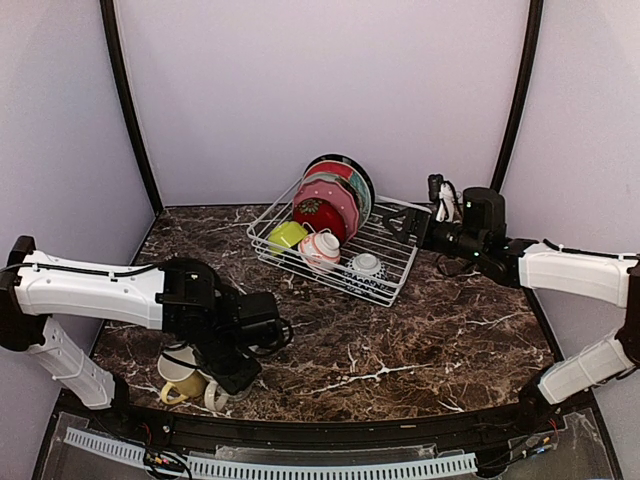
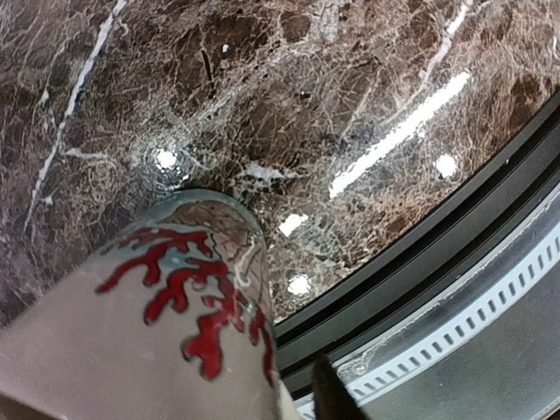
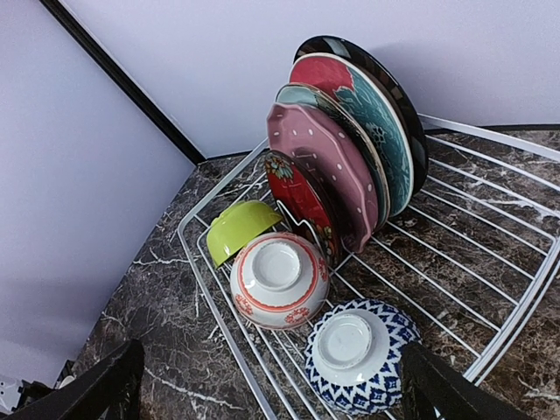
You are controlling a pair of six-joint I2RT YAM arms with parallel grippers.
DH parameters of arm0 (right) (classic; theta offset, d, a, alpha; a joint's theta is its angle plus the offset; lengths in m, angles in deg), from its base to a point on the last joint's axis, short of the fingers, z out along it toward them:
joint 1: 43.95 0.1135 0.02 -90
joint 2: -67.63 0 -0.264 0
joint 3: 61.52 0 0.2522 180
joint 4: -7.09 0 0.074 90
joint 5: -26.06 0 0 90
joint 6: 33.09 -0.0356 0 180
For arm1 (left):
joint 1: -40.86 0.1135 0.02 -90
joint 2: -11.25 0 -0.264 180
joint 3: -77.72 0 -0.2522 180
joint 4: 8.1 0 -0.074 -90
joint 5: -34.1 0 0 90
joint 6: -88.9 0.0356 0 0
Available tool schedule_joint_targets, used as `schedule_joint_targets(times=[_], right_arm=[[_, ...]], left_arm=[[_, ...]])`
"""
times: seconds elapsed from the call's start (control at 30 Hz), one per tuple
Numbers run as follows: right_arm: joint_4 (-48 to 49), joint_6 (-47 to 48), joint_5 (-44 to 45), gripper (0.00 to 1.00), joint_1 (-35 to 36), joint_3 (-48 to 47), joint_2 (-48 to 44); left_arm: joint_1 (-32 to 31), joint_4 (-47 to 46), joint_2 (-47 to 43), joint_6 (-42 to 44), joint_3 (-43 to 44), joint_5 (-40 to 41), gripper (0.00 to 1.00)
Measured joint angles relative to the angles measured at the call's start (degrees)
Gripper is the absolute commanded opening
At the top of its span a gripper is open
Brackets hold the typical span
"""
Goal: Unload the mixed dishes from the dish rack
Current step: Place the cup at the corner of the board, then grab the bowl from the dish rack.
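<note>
The white wire dish rack [image 1: 385,285] holds upright plates [image 1: 335,195]: black, teal floral, pink [image 3: 319,162] and red [image 3: 297,197]. In front of them lie, upside down, a lime bowl [image 3: 236,229], a red-and-white bowl [image 3: 276,280] and a blue-and-white bowl [image 3: 359,354]. My right gripper [image 3: 271,394] hangs open just right of the rack, its fingers [image 3: 96,389] pointing across toward the rack. My left gripper [image 1: 228,385] is low at the near left edge. A beige mug with red markings [image 2: 131,332] stands on the table against its one visible finger [image 2: 331,398]; the grip is hidden.
A yellow mug [image 1: 183,388] and a pale mug [image 1: 177,362] stand on the marble table [image 1: 400,340] beside the left gripper. The black table edge [image 2: 420,236] runs close by the mug. Purple walls close in the back and sides.
</note>
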Motion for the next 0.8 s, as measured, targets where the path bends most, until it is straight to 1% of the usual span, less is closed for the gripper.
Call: schedule_joint_targets(times=[0.03,0.07,0.1,0.13,0.17,0.23,0.43,0.47,0.57,0.63,0.8], right_arm=[[-0.04,0.00,0.00,0.99,0.00,0.00,0.07],[-0.13,0.04,-0.02,0.99,0.00,-0.02,0.17],[-0.48,0.07,0.00,0.99,0.00,-0.11,0.37],[-1.09,0.17,0.00,0.99,0.00,-0.33,0.63],[-2.08,0.39,0.02,0.99,0.00,-0.68,0.98],[-4.50,1.25,0.13,0.99,0.00,-1.86,1.97],[-14.80,5.49,1.25,0.99,0.42,-9.75,7.56],[-16.20,6.19,1.46,0.99,0.70,-10.95,8.48],[-20.72,8.17,2.47,0.99,2.43,-15.19,11.98],[-23.65,9.16,3.15,0.99,3.78,-18.47,14.53],[-30.42,10.29,5.81,0.99,7.89,-28.70,22.23]], left_arm=[[0.00,-0.11,-0.02,0.44,0.00,0.15,0.47],[0.02,-0.33,-0.07,0.46,0.00,0.46,0.52],[0.04,-0.50,-0.17,0.52,0.00,0.63,0.61],[0.04,-0.70,-0.39,0.63,0.00,0.74,0.64],[0.00,-0.87,-0.83,0.63,0.00,0.85,0.70],[0.00,-1.29,-2.08,1.42,0.04,1.51,0.77],[0.24,-1.77,-7.69,4.87,2.95,3.65,0.87],[0.63,-2.08,-8.70,5.57,3.91,3.74,0.88],[2.32,-3.69,-11.26,8.72,7.08,3.52,0.96],[5.07,-6.19,-12.66,10.82,9.16,2.21,0.98],[12.98,-14.97,-14.27,16.33,15.78,-0.68,0.99]])
